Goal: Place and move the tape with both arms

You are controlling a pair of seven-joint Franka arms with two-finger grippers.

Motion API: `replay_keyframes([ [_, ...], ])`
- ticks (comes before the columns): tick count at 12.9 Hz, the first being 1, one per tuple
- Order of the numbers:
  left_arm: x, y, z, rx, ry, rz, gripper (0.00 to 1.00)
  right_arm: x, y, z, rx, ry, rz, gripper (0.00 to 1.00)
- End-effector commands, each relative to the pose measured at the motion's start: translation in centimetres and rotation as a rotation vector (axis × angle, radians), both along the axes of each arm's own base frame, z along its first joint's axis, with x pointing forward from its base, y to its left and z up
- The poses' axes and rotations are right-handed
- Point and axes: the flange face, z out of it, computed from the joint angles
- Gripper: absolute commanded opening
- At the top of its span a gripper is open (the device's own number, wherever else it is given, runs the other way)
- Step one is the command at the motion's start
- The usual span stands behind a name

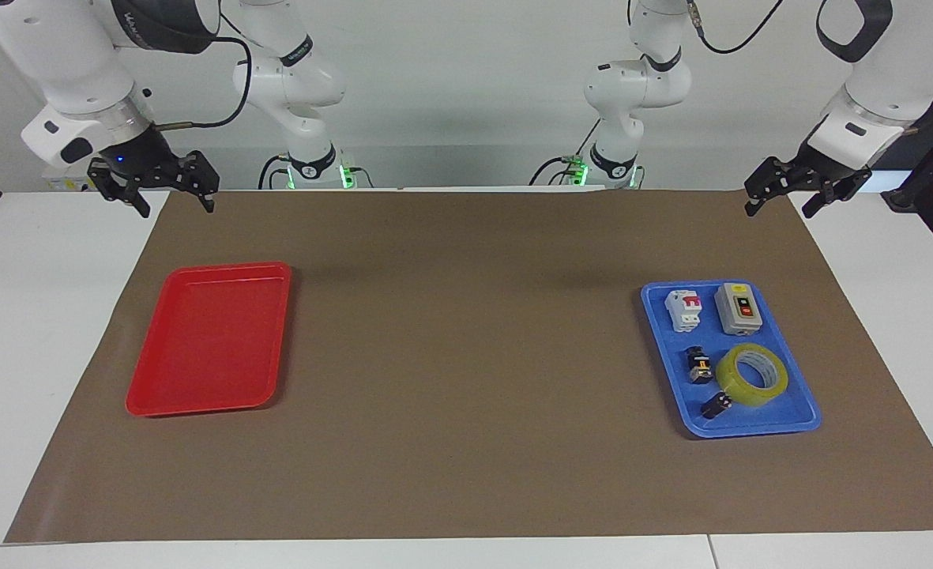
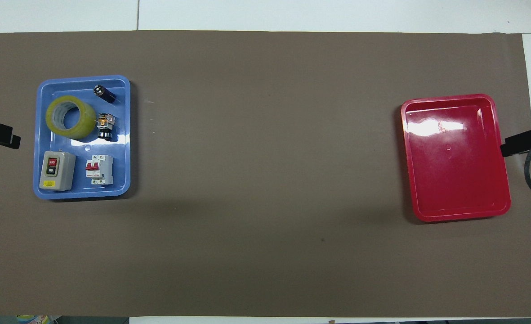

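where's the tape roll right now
The tape lies flat in the blue tray at the left arm's end of the table, beside two small black parts and farther from the robots than the grey switch box.

I am seeing both arms waiting raised, wrists bent down: left gripper [image 1: 782,197] and right gripper [image 1: 174,197] are hanging with fingers spread, holding nothing.
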Motion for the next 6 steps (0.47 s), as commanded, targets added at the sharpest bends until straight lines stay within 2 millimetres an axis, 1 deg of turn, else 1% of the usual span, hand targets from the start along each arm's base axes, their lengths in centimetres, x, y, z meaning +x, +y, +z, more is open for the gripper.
replay_keyframes([
  [1,-0.27,-0.32,0.32,-0.005,-0.012,0.010,1.00,0.02,-0.22,0.26,0.016,-0.005,0.011,1.00],
  [6,-0.32,-0.15,0.29,-0.005,-0.007,0.015,1.00,0.00,-0.22,0.25,0.016,-0.004,0.011,1.00],
])
